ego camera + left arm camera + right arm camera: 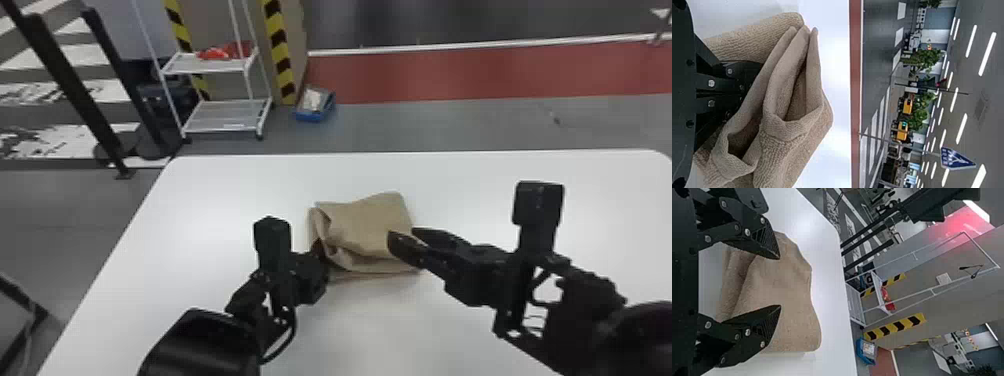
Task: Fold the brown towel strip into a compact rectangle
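The brown towel (372,225) lies bunched and partly folded on the white table, with loose folds along its left and near sides. At its left edge is my left gripper (320,250); in the left wrist view that gripper (746,76) is shut on the towel (785,102), its tips hidden among the upright folds. My right gripper (403,235) stands open at the towel's right part. The right wrist view has this gripper (779,282) with its fingers spread wide and the towel (789,278) between and beyond them.
The white table (200,200) extends around the towel, its far edge well behind it. Past that edge, on the floor, are a white wire shelf (225,117) and a blue bin (315,105).
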You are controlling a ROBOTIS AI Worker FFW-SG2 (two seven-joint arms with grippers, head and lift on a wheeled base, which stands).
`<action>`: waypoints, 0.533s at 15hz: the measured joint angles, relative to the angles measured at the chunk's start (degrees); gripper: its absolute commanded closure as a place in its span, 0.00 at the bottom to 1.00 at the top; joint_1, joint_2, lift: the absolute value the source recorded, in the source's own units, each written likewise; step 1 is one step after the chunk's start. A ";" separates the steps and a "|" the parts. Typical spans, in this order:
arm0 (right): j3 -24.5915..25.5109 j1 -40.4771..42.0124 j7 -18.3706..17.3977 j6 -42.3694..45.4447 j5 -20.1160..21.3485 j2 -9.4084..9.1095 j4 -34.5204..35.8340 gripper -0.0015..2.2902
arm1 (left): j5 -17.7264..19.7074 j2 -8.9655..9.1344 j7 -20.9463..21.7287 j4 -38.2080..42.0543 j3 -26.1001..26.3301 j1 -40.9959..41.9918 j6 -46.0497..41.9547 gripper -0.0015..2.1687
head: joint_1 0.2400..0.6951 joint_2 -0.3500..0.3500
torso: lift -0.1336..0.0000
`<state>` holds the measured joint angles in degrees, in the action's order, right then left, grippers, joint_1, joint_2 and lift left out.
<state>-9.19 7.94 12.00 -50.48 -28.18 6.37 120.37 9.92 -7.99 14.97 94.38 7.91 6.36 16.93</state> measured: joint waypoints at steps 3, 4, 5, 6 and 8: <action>0.59 4.52 1.92 1.92 2.70 1.42 0.84 0.85 | 0.07 0.16 -0.40 -0.12 0.00 0.03 -1.57 0.95 | 1.00 0.65 | 0.08; 0.28 5.21 2.46 2.87 3.40 1.50 -0.09 0.85 | 0.09 0.17 -0.45 -0.12 0.05 0.05 -1.74 0.95 | 1.00 0.65 | 0.08; -0.17 5.43 2.69 4.01 3.85 1.53 -1.58 0.85 | 0.08 0.17 -0.47 -0.11 0.20 0.05 -1.86 0.95 | 1.00 0.65 | 0.08; -0.51 5.20 2.81 4.69 4.02 1.53 -2.92 0.85 | 0.01 0.17 -0.48 -0.11 0.41 0.05 -1.91 0.95 | 1.00 0.65 | 0.08; -0.94 3.52 2.68 4.83 4.40 1.53 -5.81 0.85 | -0.28 0.17 -0.73 -0.08 1.00 -0.01 -1.88 0.92 | 1.00 0.64 | 0.08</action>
<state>-10.13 11.46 14.68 -45.65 -23.78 7.90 114.56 9.64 -7.82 14.24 94.30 8.91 6.35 15.05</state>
